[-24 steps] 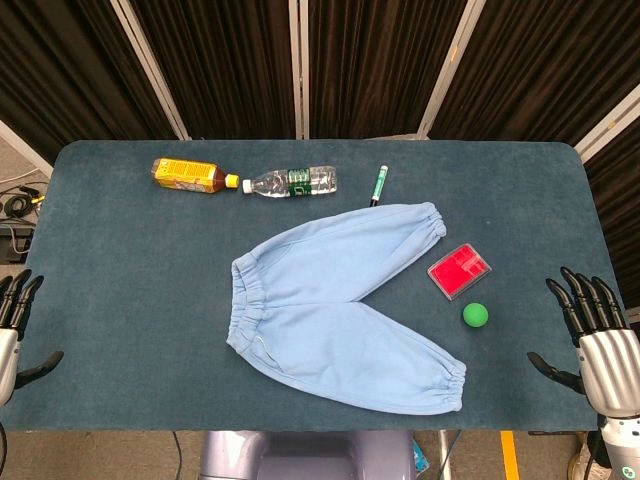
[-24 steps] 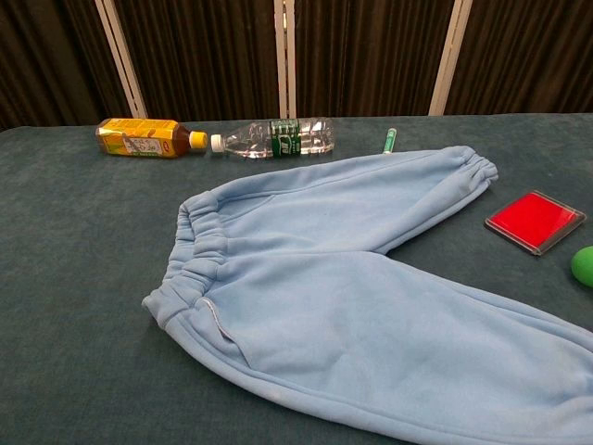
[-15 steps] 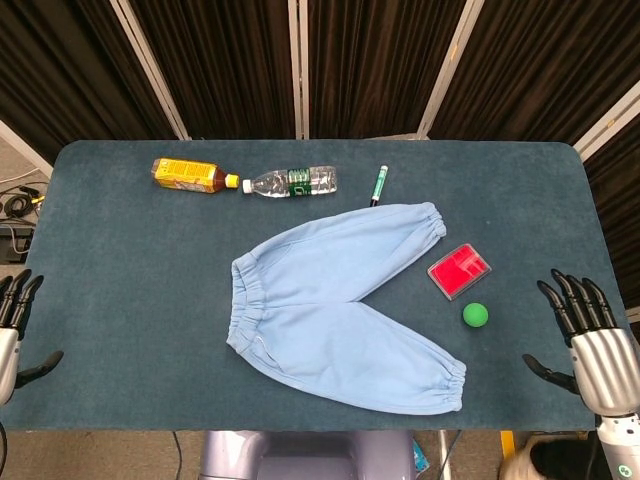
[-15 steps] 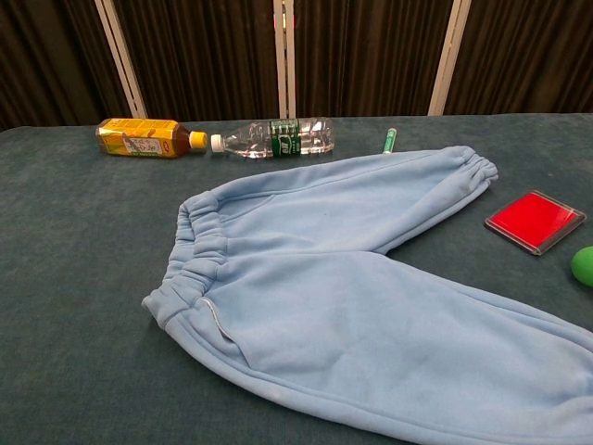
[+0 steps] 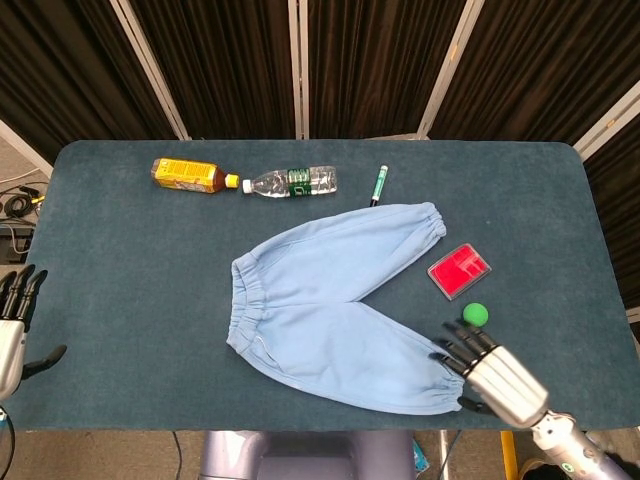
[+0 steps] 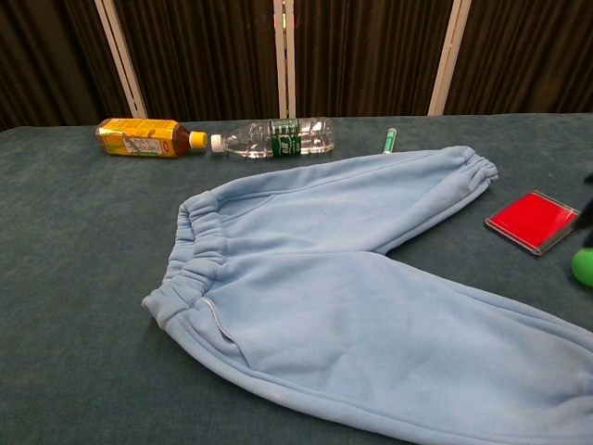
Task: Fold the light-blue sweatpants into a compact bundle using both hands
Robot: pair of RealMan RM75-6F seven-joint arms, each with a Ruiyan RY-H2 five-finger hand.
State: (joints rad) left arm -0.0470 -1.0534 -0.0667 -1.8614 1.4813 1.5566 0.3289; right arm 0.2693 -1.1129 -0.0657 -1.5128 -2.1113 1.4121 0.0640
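The light-blue fleece sweatpants point(image 5: 335, 318) lie flat and unfolded at the centre of the dark teal cloth-covered worktop point(image 5: 120, 260). The waistband faces the robot's left; the two legs splay apart toward its right.

Right robot hand point(image 5: 490, 375): positioned at the near-leg cuff, at the front edge of the worktop, fingers spread, holding nothing. Contact with the cuff cannot be confirmed. Left robot hand point(image 5: 12, 325): at the worktop's left edge, well apart from the garment, fingers apart, empty.

Recommended procedure for the step in hand, gripping the near leg:
- Close on the elastic cuff, where the fabric is thickest, taking both layers.
- Lift just enough to clear the worktop, then carry the near leg onto the far leg so the cuffs align.
- Avoid the small green ball point(image 5: 475, 314) and the flat red square box with a clear rim point(image 5: 459, 270), both just beside the working area.
- Bring the left robot hand to the waistband to stop the garment dragging.

Labels: the amber drink bottle with a yellow label point(image 5: 188, 175) and the clear plastic bottle with a green band point(image 5: 291, 182) carry print too small to read. The green marker pen point(image 5: 379, 184) shows no legible writing.
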